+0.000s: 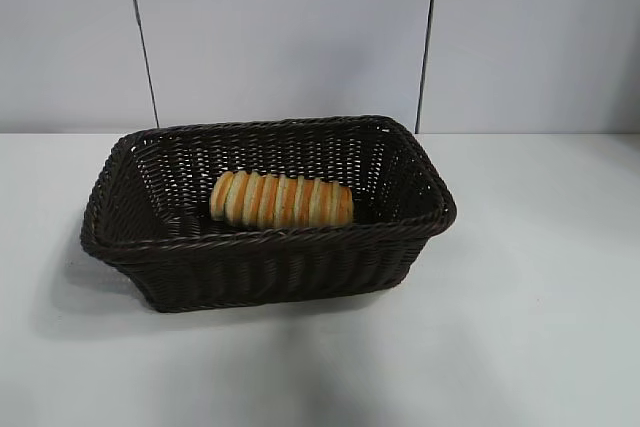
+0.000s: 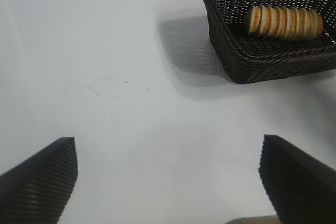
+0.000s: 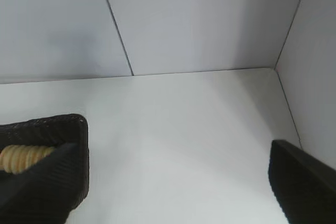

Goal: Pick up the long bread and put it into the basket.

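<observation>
The long bread (image 1: 281, 201), a golden-tan ridged loaf, lies on its side inside the dark-brown wicker basket (image 1: 270, 272) at the middle of the white table. It also shows in the left wrist view (image 2: 283, 22) inside the basket (image 2: 262, 66), and partly in the right wrist view (image 3: 21, 158) behind the basket's corner (image 3: 63, 129). Neither arm shows in the exterior view. My left gripper (image 2: 168, 182) is open and empty over bare table, well away from the basket. My right gripper (image 3: 168, 182) is open and empty, beside the basket's end.
The white table (image 1: 540, 297) runs all round the basket. Grey wall panels (image 1: 280, 27) stand close behind it. In the right wrist view a side wall (image 3: 315, 51) meets the table's corner.
</observation>
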`<state>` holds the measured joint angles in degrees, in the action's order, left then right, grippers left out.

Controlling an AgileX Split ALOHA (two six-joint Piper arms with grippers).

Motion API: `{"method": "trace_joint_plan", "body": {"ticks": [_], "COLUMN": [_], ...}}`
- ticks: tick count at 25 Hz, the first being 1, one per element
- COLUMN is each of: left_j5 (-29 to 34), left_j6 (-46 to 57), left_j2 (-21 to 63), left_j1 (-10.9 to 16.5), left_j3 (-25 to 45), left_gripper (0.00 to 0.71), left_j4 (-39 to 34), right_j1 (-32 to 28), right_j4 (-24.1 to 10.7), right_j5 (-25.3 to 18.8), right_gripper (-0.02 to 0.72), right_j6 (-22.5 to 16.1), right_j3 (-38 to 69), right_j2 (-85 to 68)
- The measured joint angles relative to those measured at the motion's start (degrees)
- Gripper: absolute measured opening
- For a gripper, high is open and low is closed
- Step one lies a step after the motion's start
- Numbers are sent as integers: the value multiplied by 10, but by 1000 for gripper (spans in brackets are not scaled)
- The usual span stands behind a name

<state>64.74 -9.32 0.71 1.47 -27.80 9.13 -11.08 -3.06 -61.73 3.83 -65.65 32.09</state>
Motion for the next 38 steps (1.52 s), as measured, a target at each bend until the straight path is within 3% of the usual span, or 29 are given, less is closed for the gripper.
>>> {"method": "trace_joint_plan", "body": {"ticks": [6, 12, 16, 21, 27, 38], "left_j5": [0, 0, 0, 0, 0, 0], "left_j6": [0, 0, 0, 0, 0, 0], "left_j2": [0, 0, 0, 0, 0, 0], "left_j1": [0, 0, 0, 0, 0, 0], "left_j3": [0, 0, 0, 0, 0, 0], "left_gripper": [679, 679, 679, 679, 679, 679], "left_j4": [0, 0, 0, 0, 0, 0], "right_j1": [1, 45, 59, 60, 60, 60], "right_j4": [-6, -6, -6, -7, -8, -6], "right_j5": [-9, -91, -105, -101, -56, -27], "right_gripper": [695, 695, 695, 695, 695, 695], "right_j6": [-48, -70, -82, -83, -71, -66], "right_j3": [87, 141, 185, 265, 362, 367], "right_j2": [-14, -15, -42, -101, -202, -252]}}
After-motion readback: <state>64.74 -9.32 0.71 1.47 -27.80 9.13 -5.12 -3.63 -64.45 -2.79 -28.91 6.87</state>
